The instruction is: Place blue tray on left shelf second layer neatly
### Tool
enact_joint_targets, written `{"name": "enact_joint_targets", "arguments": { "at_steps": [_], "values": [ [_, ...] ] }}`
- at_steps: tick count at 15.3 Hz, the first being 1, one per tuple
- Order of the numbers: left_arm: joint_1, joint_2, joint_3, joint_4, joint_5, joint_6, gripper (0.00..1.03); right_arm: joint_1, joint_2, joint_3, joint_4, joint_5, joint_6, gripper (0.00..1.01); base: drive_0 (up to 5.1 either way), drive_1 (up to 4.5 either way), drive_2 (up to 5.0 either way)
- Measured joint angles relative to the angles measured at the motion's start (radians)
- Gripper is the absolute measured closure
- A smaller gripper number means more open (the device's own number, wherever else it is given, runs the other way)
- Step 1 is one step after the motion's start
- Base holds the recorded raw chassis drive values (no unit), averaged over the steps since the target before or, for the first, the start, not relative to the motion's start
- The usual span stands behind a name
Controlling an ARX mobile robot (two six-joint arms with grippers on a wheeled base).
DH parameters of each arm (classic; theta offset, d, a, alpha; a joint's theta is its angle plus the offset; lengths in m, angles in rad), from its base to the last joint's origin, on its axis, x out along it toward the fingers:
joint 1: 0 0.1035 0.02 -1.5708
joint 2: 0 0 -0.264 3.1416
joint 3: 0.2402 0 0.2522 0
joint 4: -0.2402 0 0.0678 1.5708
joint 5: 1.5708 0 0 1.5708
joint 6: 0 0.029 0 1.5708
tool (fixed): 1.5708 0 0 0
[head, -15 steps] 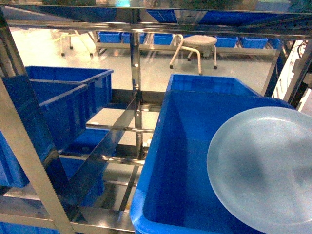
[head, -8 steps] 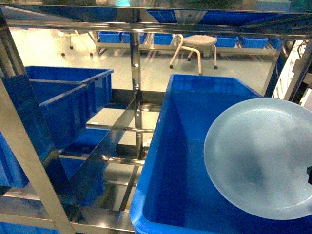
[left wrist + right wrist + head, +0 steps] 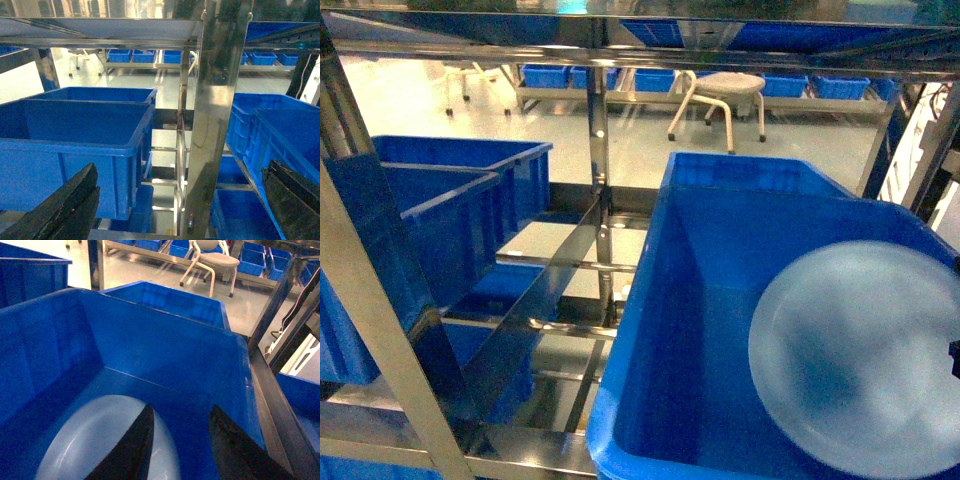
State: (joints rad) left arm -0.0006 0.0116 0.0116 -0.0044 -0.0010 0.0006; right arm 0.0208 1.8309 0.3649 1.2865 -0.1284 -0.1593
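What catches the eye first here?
The pale blue tray lying inside the big blue bin at right, with the right gripper open just above it. Left of the steel post, more blue bins sit on the rack.

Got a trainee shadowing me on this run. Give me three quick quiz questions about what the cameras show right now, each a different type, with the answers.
1. True or false: the blue tray is lying on bare steel rails of the left shelf.
2. Multiple choice: the jaws of the left gripper stand (A) wide apart with nothing between them, (B) shut on the tray, (C) out of view.
3. Fill in: through the rack, out on the floor, stands a white ____.

Key: 1. False; it is inside the large dark-blue bin on the right. 2. A. 3. stool.
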Motion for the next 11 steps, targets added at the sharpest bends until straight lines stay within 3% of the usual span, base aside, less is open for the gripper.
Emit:
{"name": "enact_joint_targets", "arguments": {
  "at_steps": [3, 6, 11],
  "values": [
    [0.0, 0.0, 0.0, 0.0, 0.0, 0.0, 0.05, 0.0, 0.0, 0.0, 0.0, 0.0, 0.0, 0.34, 0.0, 0.0, 0.0],
    [0.0, 0.0, 0.0, 0.0, 0.0, 0.0, 0.05, 0.006, -0.02, -0.015, -0.001, 0.0, -0.003, 0.01, 0.0, 0.0, 0.0],
    [0.0, 0.0, 0.0, 0.0, 0.0, 0.0, 0.05, -0.002, -0.154, -0.082, -0.019, -0.001, -0.004, 0.03, 0.0, 0.0, 0.0]
  ]
}}
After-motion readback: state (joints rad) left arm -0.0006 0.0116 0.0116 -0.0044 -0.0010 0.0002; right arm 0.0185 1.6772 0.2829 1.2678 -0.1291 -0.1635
